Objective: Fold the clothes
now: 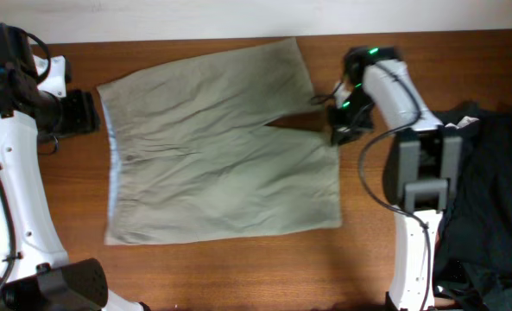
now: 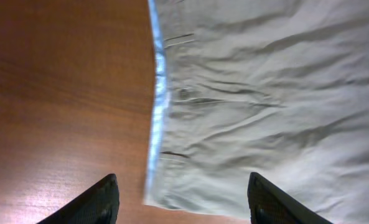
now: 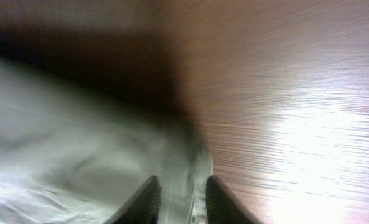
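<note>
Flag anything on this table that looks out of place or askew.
Nothing is damaged or spilled. The shorts lie flat but creased, legs splayed apart, and the right gripper is opening at one leg's inner hem corner. The only clutter is a heap of dark garments bunched at the far right of the overhead view.

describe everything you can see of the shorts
The shorts are khaki, cotton-looking and wrinkled, spread flat on the table with the waist toward the left arm and both legs toward the right arm, a narrow gap between them. A light blue lining edges the waistband. The right gripper is opening at one leg's hem corner; the left gripper hangs open beside the waistband.
</note>
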Motion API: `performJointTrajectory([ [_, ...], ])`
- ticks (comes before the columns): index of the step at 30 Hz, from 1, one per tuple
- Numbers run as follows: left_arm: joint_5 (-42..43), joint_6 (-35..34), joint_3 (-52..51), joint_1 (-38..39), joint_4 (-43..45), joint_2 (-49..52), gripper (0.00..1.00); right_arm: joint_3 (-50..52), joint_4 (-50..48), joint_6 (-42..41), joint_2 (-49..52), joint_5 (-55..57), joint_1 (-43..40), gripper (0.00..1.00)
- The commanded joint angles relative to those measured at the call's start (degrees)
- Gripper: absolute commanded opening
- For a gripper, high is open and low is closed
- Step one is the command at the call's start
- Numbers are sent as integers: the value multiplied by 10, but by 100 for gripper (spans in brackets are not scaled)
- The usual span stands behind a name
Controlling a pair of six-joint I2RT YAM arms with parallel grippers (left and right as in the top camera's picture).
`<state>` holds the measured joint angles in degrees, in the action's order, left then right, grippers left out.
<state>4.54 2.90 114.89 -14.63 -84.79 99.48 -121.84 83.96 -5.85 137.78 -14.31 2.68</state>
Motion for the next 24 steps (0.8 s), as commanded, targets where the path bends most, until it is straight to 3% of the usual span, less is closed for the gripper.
performJointTrajectory([
  [1,7,-8,-42,-1,-1,3,77,-70,62,11,-14,14,-38,47],
  [4,6,-7,-56,-1,-23,2,77,-106,123,31,-63,2,-61,47],
  [7,6,-8,-56,-1,-83,0,79,-106,134,35,-219,-4,-56,49],
  [9,2,-8,-68,-4,-104,0,99,-106,134,24,-342,3,-57,58],
  [10,2,-15,-86,-7,-102,0,99,-106,134,19,-390,8,-57,70],
  [12,2,-23,-147,-8,-101,0,99,-101,134,-7,-442,11,-57,79],
  [15,32,-49,-330,-8,9,0,99,-26,134,-38,-454,10,-57,81],
  [19,31,-98,-505,-90,148,0,99,244,102,-48,-454,10,-57,77],
  [20,56,-98,-536,-111,170,0,91,305,65,-66,-454,10,-57,77],
  [21,77,-98,-576,-124,204,0,62,349,29,-85,-454,10,-57,77],
  [22,79,-108,-603,-127,227,0,53,389,-1,-105,-454,10,-57,77],
  [24,77,-152,-671,-127,299,0,48,463,-57,-142,-454,11,-57,77],
])
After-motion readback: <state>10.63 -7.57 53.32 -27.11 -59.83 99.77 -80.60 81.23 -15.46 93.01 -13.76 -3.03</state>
